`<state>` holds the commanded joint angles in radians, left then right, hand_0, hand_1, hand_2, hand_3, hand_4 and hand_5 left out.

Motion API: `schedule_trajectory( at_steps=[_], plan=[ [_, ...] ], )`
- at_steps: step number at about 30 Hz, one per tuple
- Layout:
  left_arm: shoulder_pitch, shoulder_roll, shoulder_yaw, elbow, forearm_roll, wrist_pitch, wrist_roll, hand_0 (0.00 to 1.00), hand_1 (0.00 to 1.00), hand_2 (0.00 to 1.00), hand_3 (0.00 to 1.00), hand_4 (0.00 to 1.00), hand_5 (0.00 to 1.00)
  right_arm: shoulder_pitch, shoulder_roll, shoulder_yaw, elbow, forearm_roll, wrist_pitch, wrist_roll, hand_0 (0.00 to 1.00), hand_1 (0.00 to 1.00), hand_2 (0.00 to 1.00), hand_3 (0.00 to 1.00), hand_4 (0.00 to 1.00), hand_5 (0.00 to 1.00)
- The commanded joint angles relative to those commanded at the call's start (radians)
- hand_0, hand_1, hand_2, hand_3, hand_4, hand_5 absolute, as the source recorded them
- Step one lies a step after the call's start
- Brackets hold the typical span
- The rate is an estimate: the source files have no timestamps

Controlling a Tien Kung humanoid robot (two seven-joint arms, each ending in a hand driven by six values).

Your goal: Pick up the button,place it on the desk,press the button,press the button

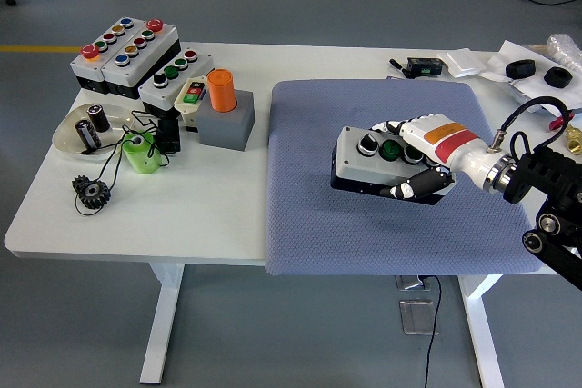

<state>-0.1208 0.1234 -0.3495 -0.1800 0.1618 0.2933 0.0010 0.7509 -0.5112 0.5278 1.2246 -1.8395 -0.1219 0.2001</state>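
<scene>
Over the grey mat at mid-worktop, your right hand grips the button box from its right end. Box's long axis runs left-right, slightly tilted; whether it touches the mat you cannot tell. Left hand is out of view.

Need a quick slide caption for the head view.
Right hand grips the button box over the grey mat.

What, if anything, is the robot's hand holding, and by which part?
The right hand grips the grey push-button box by its right end.
</scene>
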Motion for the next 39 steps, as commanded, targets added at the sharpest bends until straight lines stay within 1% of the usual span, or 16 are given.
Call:
schedule_trajectory(
  at_steps=[4, 6, 10, 11, 16, 17, 22, 23, 25, 28, 29, 34, 35, 39],
  plan=[
    [0.0, 0.0, 0.009, 0.0, -0.011, 0.0, -0.003, 0.651, 0.708, 0.703, 0.497, 0.329, 0.998, 0.028, 0.013, -0.073, -0.033, -0.021, -0.009, 0.016, 0.041, 0.002, 0.093, 0.176, 0.529, 0.232],
    [-0.001, 0.0, 0.014, 0.0, -0.017, -0.001, -0.004, 0.651, 0.708, 0.703, 0.497, 0.329, 0.998, 0.035, 0.023, -0.09, -0.055, -0.032, -0.018, 0.018, 0.04, 0.002, 0.098, 0.179, 0.523, 0.239],
    [-0.002, -0.001, 0.023, 0.0, -0.029, -0.001, -0.006, 0.651, 0.708, 0.703, 0.497, 0.329, 0.998, 0.034, 0.04, -0.08, -0.093, -0.043, -0.028, 0.023, 0.04, 0.002, 0.098, 0.179, 0.523, 0.239],
    [-0.002, -0.001, 0.027, 0.0, -0.035, -0.001, -0.008, 0.651, 0.708, 0.703, 0.498, 0.328, 0.998, 0.034, 0.047, -0.073, -0.106, -0.041, -0.03, 0.026, 0.054, 0.002, 0.109, 0.186, 0.52, 0.235],
    [-0.004, -0.001, 0.033, 0.0, -0.041, -0.002, -0.008, 0.651, 0.708, 0.703, 0.498, 0.328, 0.998, 0.036, 0.061, -0.064, -0.133, -0.045, -0.032, 0.03, 0.054, 0.002, 0.109, 0.186, 0.52, 0.235],
    [-0.004, -0.001, 0.034, 0.0, -0.042, -0.002, -0.008, 0.651, 0.708, 0.703, 0.497, 0.329, 0.998, 0.035, 0.062, -0.064, -0.135, -0.046, -0.032, 0.03, 0.133, 0.041, 0.191, 0.283, 0.524, 0.231],
    [-0.004, -0.001, 0.039, 0.0, -0.05, -0.002, -0.011, 0.651, 0.708, 0.703, 0.497, 0.329, 0.998, 0.033, 0.062, -0.068, -0.144, -0.065, -0.024, 0.02, 0.133, 0.041, 0.191, 0.283, 0.524, 0.231],
    [-0.004, 0.0, 0.04, 0.0, -0.051, -0.002, -0.011, 0.651, 0.708, 0.703, 0.497, 0.329, 0.998, 0.033, 0.062, -0.068, -0.145, -0.067, -0.023, 0.017, 0.347, 0.285, 0.368, 0.49, 0.53, 0.202],
    [-0.004, -0.001, 0.031, 0.0, -0.044, -0.002, -0.01, 0.651, 0.708, 0.703, 0.497, 0.329, 0.998, 0.034, 0.062, -0.069, -0.148, -0.092, -0.011, -0.001, 0.347, 0.285, 0.368, 0.49, 0.53, 0.202],
    [-0.004, -0.001, 0.037, 0.0, -0.052, -0.002, -0.012, 0.651, 0.708, 0.703, 0.497, 0.329, 0.998, 0.034, 0.064, -0.067, -0.148, -0.11, 0.008, -0.028, 0.347, 0.285, 0.368, 0.49, 0.53, 0.202],
    [-0.004, -0.001, 0.036, 0.0, -0.051, -0.002, -0.011, 0.651, 0.708, 0.703, 0.497, 0.328, 0.998, 0.034, 0.064, -0.066, -0.148, -0.114, 0.012, -0.03, 0.534, 0.523, 0.531, 0.67, 0.598, 0.189],
    [-0.004, -0.002, 0.035, 0.0, -0.049, -0.002, -0.01, 0.651, 0.708, 0.703, 0.497, 0.328, 0.998, 0.03, 0.065, -0.059, -0.146, -0.131, 0.044, -0.037, 0.534, 0.523, 0.531, 0.67, 0.598, 0.189],
    [-0.004, -0.002, 0.032, 0.0, -0.047, -0.002, -0.01, 0.651, 0.708, 0.703, 0.497, 0.329, 0.998, 0.028, 0.064, -0.057, -0.145, -0.131, 0.048, -0.037, 0.821, 0.728, 0.79, 0.881, 0.741, 0.202],
    [-0.004, -0.002, 0.032, 0.0, -0.047, -0.002, -0.011, 0.651, 0.708, 0.703, 0.497, 0.329, 0.998, 0.024, 0.059, -0.046, -0.135, -0.129, 0.059, -0.032, 0.821, 0.728, 0.79, 0.881, 0.741, 0.202]
  ],
)
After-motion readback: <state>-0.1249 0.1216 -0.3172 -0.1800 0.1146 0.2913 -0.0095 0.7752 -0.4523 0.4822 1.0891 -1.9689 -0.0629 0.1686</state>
